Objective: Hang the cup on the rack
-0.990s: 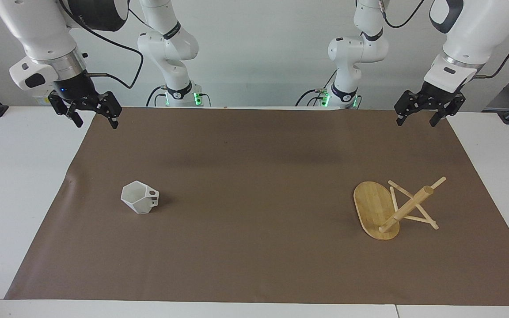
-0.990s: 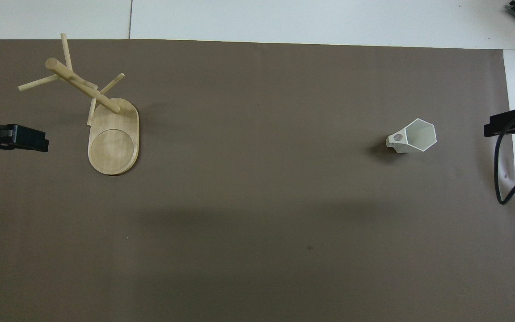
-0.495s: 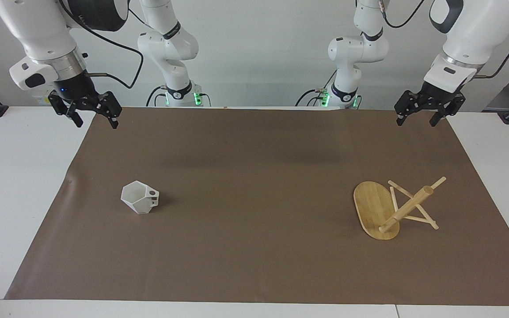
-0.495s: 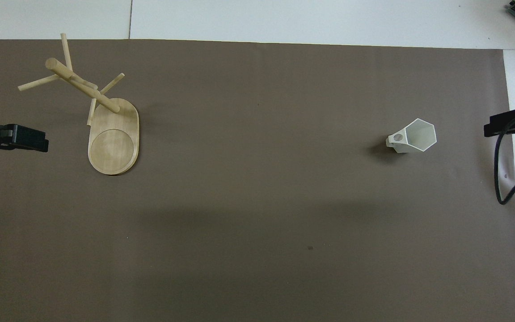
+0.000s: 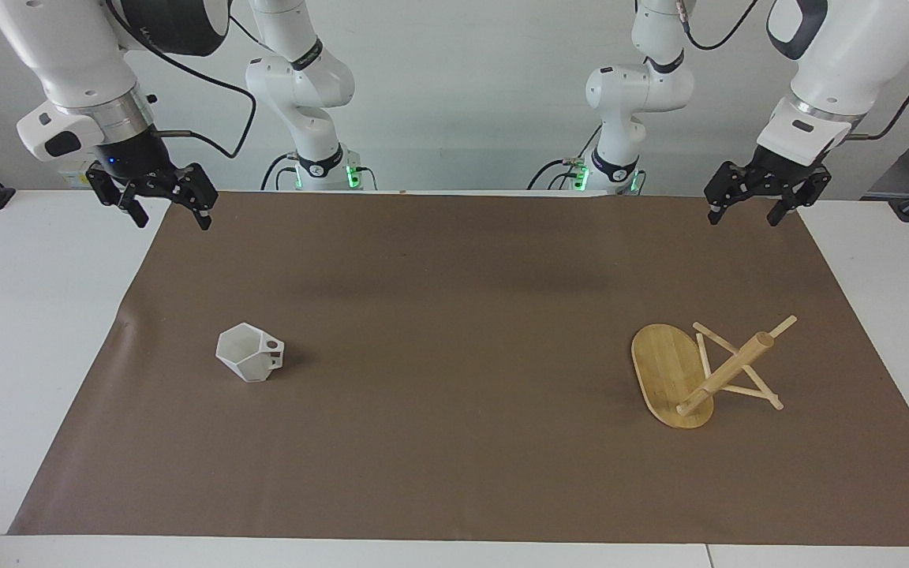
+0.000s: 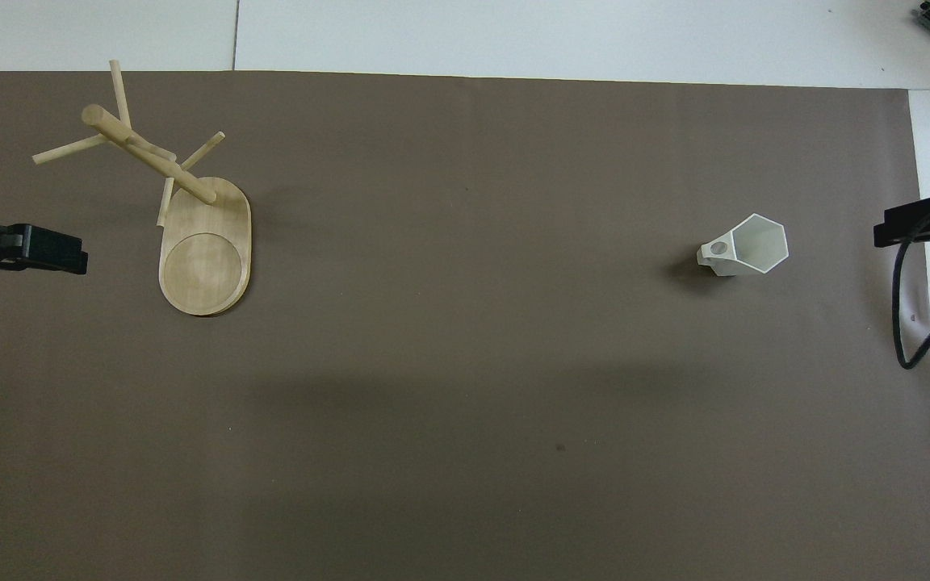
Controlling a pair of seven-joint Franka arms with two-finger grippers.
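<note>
The white faceted cup (image 5: 249,356) (image 6: 747,246) stands mouth up on the brown mat, toward the right arm's end, its handle turned toward the rack. The bamboo rack (image 5: 671,379) (image 6: 205,258) stands on its oval base toward the left arm's end, and nothing hangs on its pegs. My right gripper (image 5: 171,218) hangs open over the mat's edge at the right arm's end, well apart from the cup. My left gripper (image 5: 743,218) hangs open over the mat's opposite edge, well apart from the rack. Neither holds anything.
The brown mat (image 5: 454,442) covers most of the white table (image 5: 20,331). A black cable (image 6: 913,323) loops down from the right arm at the mat's edge. Nothing else lies on the mat.
</note>
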